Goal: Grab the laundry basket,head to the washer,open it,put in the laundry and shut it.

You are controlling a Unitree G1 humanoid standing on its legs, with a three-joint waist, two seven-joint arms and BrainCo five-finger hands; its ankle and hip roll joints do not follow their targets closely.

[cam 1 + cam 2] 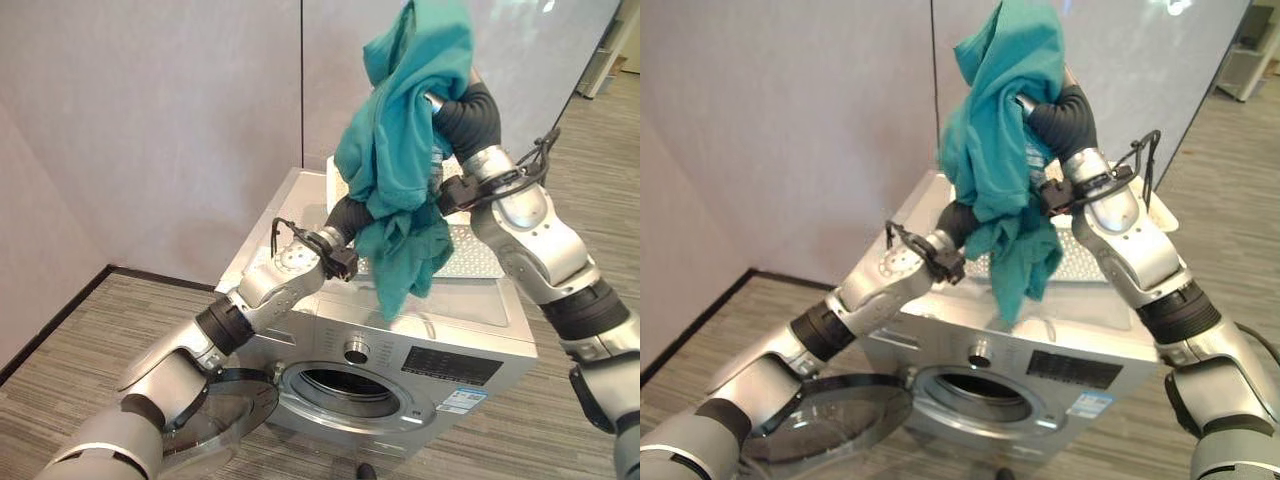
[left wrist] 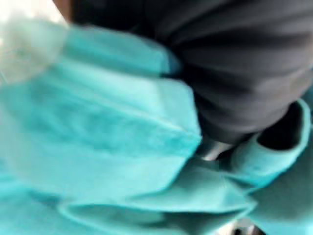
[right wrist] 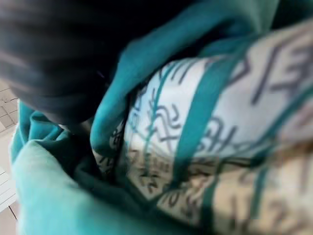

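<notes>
- Left eye view: we see a teal garment [image 1: 400, 150] held high above the washer [image 1: 400, 370]. The right robot hand [image 1: 462, 110] is raised at the top of the cloth, with a silver finger showing against it; the cloth drapes over the fingers, which are closed on it. The left robot hand [image 1: 352, 215] reaches into the lower folds, fingers hidden.
- The washer door [image 1: 215, 415] hangs open to the left of the round drum opening [image 1: 345, 385]. A white laundry basket [image 1: 470, 250] sits on top of the washer, behind the hanging cloth.
- Right eye view: same scene; the garment's lower end hangs just above the washer's top.
- Left wrist view: teal folds [image 2: 122, 147] press against the dark ribbed cover.
- Right wrist view: teal cloth with a pale printed panel [image 3: 205, 127] lies beside the dark cover.
</notes>
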